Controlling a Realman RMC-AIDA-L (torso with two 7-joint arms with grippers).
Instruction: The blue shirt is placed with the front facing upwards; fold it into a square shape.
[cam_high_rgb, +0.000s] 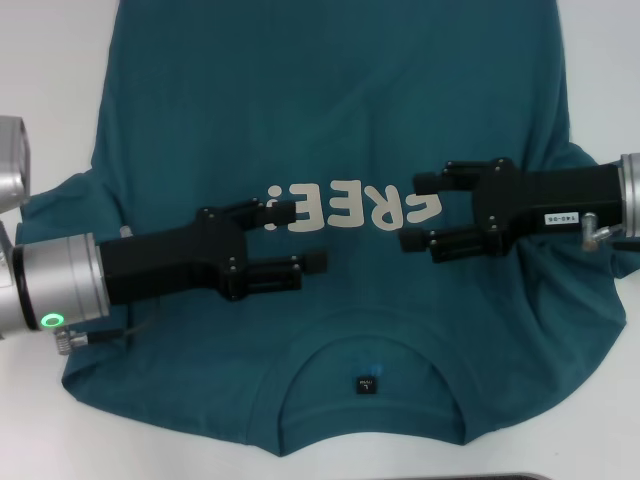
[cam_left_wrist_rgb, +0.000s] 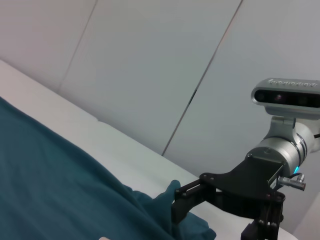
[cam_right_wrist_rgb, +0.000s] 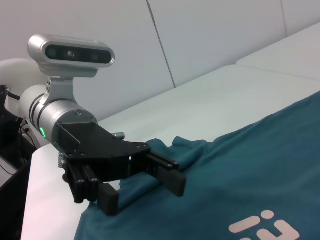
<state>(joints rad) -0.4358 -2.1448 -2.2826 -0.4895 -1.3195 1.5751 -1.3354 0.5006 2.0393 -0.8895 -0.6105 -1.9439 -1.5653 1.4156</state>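
Both pincers hover open over the blue shirt (cam_high_rgb: 330, 130), chest lettering between them.

The shirt lies spread flat, front up, on the white counter (cam_high_rgb: 45, 90), collar at the robot's near edge. The left pincer (cam_high_rgb: 303, 236) reaches in from the left, fingers spread, over the lettering's left end. The right pincer (cam_high_rgb: 418, 212) comes in from the right, fingers parted too, empty, over the lettering's other end.
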